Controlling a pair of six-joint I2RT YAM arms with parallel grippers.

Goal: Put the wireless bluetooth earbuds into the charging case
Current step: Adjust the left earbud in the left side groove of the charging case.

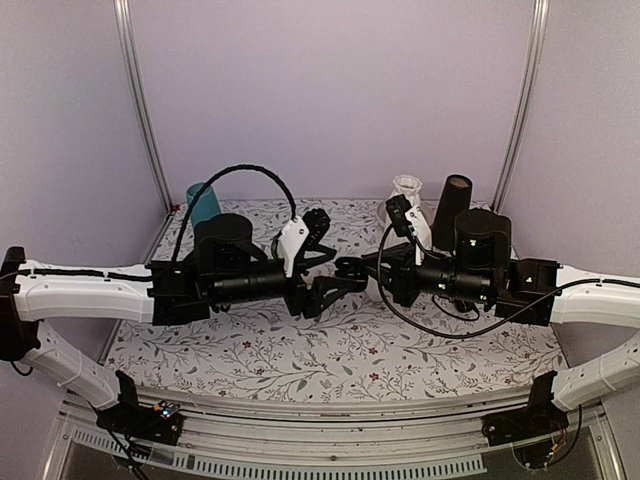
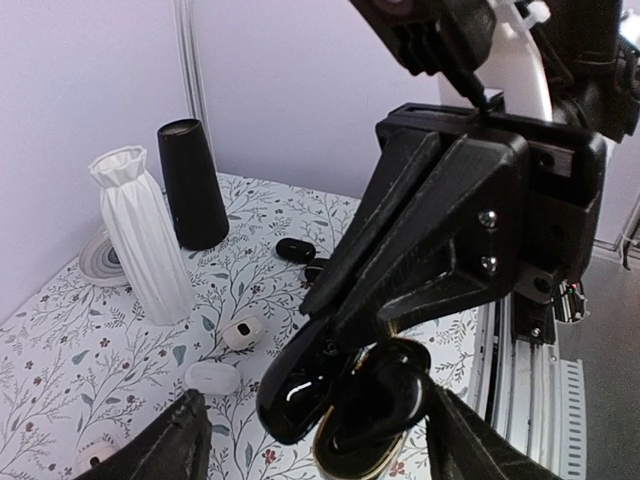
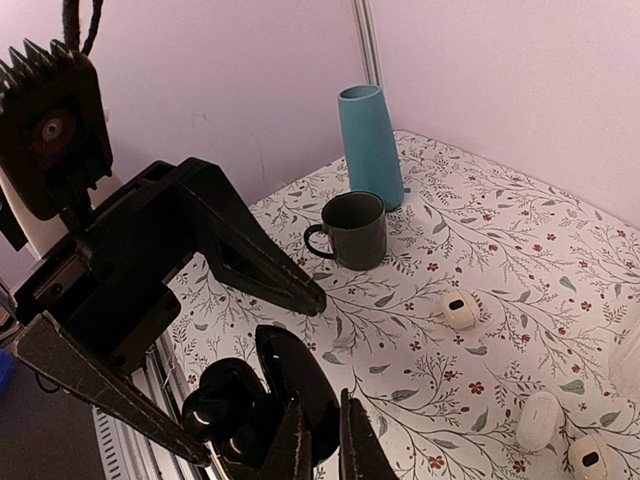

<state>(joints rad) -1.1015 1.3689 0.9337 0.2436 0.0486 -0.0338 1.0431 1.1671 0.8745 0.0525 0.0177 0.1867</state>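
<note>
I hold the open charging case (image 3: 225,410) pinched in the shut right gripper (image 3: 320,440) above the counter (image 3: 480,300), toward its near edge, so the left gripper (image 3: 258,378), spread wide and seemingly empty, can reach it.

Soft, even, lilac-tinted light fills all views; shadows on the floral-patterned worktop (image 1: 300,350) are faint. Highlights gleam on the glossy black pebble-shaped case (image 3: 300,382).

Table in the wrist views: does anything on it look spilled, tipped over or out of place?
Nothing is tipped: the white vase, black vase, teal vase and mug stand upright. Only small white and black pebble-shaped pieces lie scattered loose on the table, in no order.
</note>
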